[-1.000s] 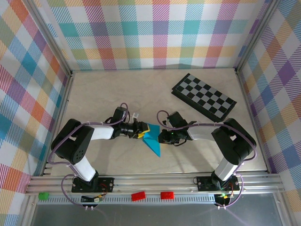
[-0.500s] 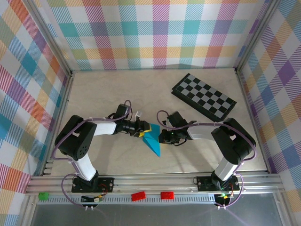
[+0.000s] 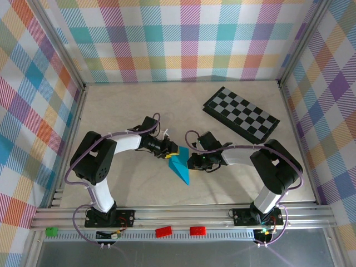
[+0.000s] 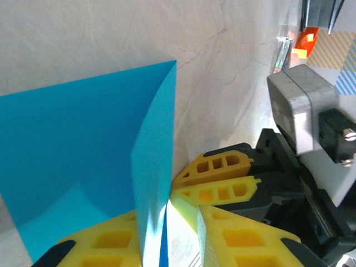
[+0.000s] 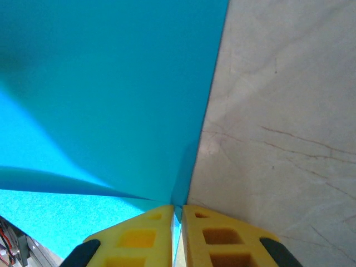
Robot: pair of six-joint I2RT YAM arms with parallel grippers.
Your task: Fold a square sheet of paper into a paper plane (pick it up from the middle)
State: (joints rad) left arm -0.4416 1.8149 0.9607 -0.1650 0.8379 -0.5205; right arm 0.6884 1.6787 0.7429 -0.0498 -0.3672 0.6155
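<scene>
The square sheet of paper (image 3: 181, 167) is cyan-blue and creased into a pointed triangle, its tip toward the near edge. It lies mid-table between both arms. My left gripper (image 3: 172, 151) reaches its far left corner. In the left wrist view a raised flap of the paper (image 4: 83, 150) stands between the yellow fingers (image 4: 239, 239), against the left one, with a gap to the right one; that gripper (image 4: 167, 222) is still open. My right gripper (image 3: 189, 161) is shut on the paper's right edge (image 5: 111, 83), its pads (image 5: 139, 233) pinching the thin layer at the gripper (image 5: 178, 210).
A black-and-grey checkered board (image 3: 240, 113) lies at the back right. Plaid walls close three sides. Small red blocks (image 3: 163, 231) and a green one (image 3: 51, 231) sit on the near rail. The right gripper's fingers (image 4: 222, 178) crowd close to the left fingers.
The left arm swung its elbow farther back and pushed its gripper slightly right onto the paper's corner, and its jaws narrowed. The right gripper and the paper stayed put.
</scene>
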